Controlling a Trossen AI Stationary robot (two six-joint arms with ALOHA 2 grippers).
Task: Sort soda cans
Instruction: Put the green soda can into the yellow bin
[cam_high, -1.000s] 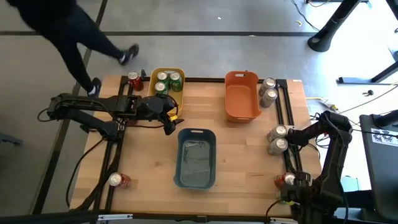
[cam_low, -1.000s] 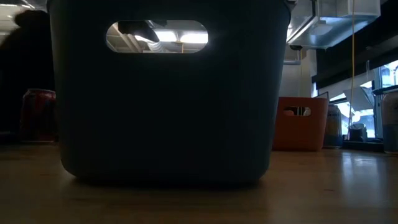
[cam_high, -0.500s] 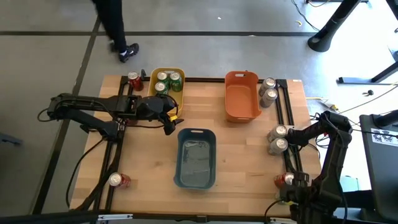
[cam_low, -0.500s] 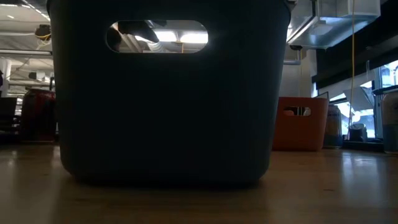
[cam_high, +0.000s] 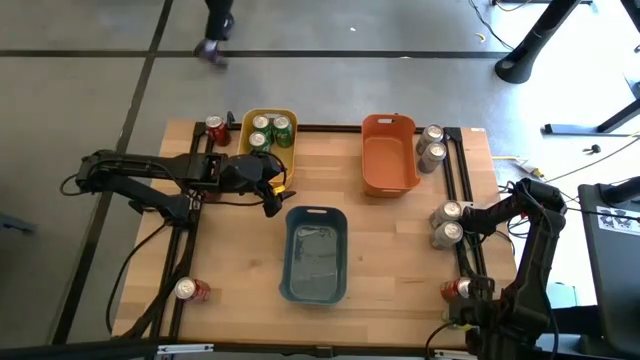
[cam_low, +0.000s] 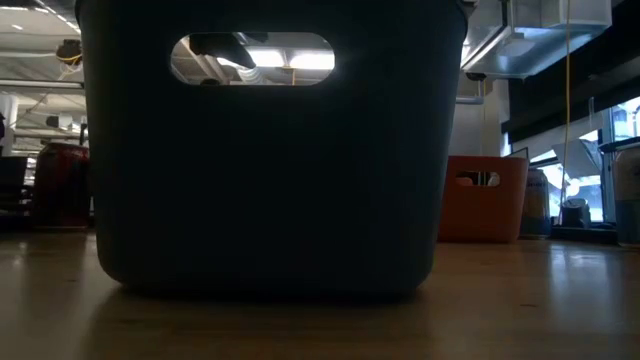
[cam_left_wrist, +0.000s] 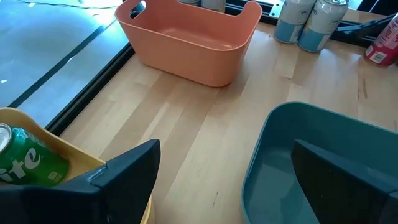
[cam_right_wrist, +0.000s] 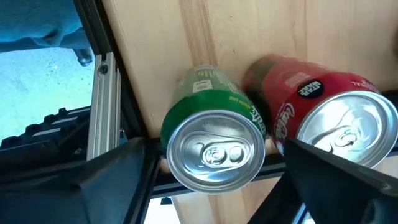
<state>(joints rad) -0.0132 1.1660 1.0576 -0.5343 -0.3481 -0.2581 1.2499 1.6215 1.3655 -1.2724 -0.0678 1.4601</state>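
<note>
Left arm stretches across from the table's left edge, left gripper (cam_high: 272, 190) hovering beside the yellow bin (cam_high: 270, 119), between it and the blue bin (cam_high: 315, 254). Fingers spread wide, holding nothing; the wrist view looks between them at the orange bin (cam_left_wrist: 193, 37).

Right arm is folded at the right-hand near corner, wrist pointing down. Right gripper (cam_right_wrist: 211, 180) spread, a finger on each side of a green can (cam_right_wrist: 212, 134), not clamped. A red can (cam_right_wrist: 323, 112) is just beside that one.

Other cans:
- three green cans (cam_high: 268, 131) in the yellow bin, red can (cam_high: 216, 130) beside it
- two silver cans (cam_high: 431, 145) right of the orange bin
- two more silver cans (cam_high: 448, 224) at the right rail
- red can (cam_high: 190, 290) at the near left

Orange bin holds no cans.
</note>
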